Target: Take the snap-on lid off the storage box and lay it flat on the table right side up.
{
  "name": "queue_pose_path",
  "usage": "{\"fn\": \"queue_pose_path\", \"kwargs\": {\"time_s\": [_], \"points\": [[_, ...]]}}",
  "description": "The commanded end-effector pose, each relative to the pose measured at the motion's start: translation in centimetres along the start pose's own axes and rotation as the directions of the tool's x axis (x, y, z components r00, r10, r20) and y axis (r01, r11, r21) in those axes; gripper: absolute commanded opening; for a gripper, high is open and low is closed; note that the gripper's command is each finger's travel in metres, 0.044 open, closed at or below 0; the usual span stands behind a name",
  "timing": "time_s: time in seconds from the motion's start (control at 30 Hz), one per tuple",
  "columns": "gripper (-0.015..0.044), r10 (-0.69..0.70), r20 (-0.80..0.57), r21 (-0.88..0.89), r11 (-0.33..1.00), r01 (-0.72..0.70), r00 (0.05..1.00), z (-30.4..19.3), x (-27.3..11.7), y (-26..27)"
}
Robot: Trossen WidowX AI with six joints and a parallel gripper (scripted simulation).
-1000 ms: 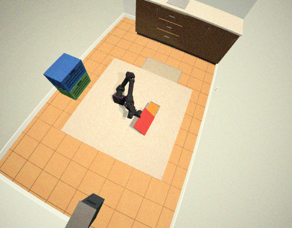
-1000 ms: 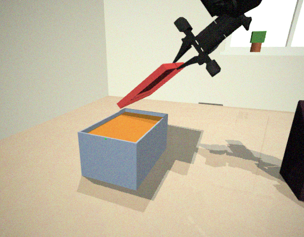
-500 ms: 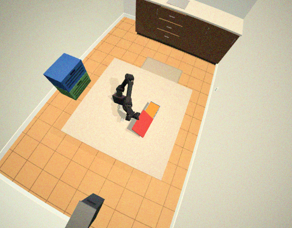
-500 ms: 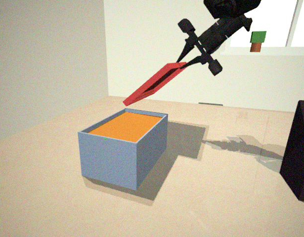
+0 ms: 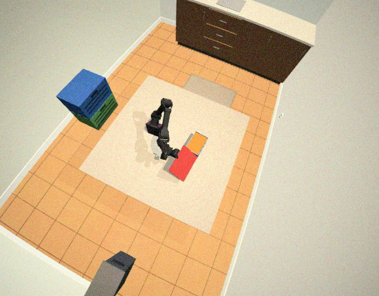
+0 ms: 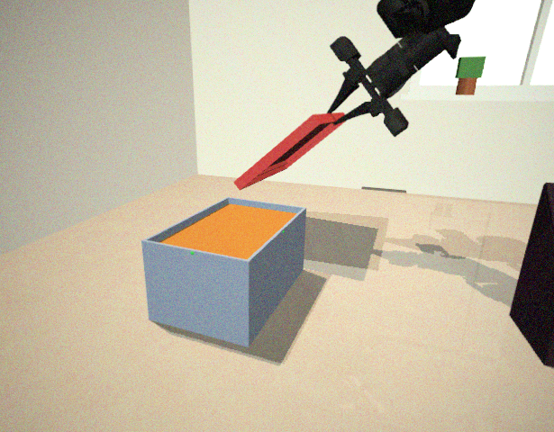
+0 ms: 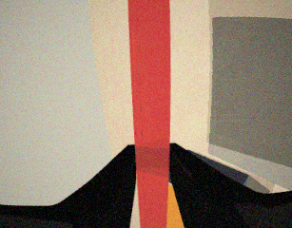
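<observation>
The red lid (image 5: 183, 163) (image 6: 297, 138) (image 7: 151, 85) is in the air, tilted, its far edge lower than the edge at the fingers and its hollow underside partly showing in the exterior view. My gripper (image 5: 177, 155) (image 6: 332, 118) (image 7: 151, 150) is shut on the lid's upper edge, one finger on each side. The blue-grey storage box (image 6: 197, 288) stands upright and open on the table (image 6: 407, 363), with an orange surface inside (image 5: 196, 143) (image 6: 234, 229). The lid hangs clear of the box, above and behind it in the exterior view.
The dark arm base (image 5: 153, 127) (image 6: 540, 288) stands to the right of the box in the exterior view. Shadows of the lid and arm fall on the table behind and right of the box. Stacked blue and green crates (image 5: 84, 89) stand far from the box, off the pale table area.
</observation>
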State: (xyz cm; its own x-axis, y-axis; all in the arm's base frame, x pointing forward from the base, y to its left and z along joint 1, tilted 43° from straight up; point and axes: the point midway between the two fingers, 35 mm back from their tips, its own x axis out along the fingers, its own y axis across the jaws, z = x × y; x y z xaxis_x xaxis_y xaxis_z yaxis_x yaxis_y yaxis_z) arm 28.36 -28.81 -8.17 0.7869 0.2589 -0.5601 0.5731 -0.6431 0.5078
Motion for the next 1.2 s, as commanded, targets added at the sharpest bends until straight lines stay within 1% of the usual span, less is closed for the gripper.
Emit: {"fn": "queue_pose_path", "kwargs": {"time_s": [0.0,1.0,1.17], "points": [[0.0,0.015,0.0,-0.014,1.0,-0.015,1.0,1.0,-0.4,0.5],[0.0,0.015,0.005,-0.018,1.0,-0.015,1.0,7.0,-1.0,0.3],[0.0,0.015,0.005,-0.018,1.0,-0.015,1.0,7.1,-1.0,0.3]]}}
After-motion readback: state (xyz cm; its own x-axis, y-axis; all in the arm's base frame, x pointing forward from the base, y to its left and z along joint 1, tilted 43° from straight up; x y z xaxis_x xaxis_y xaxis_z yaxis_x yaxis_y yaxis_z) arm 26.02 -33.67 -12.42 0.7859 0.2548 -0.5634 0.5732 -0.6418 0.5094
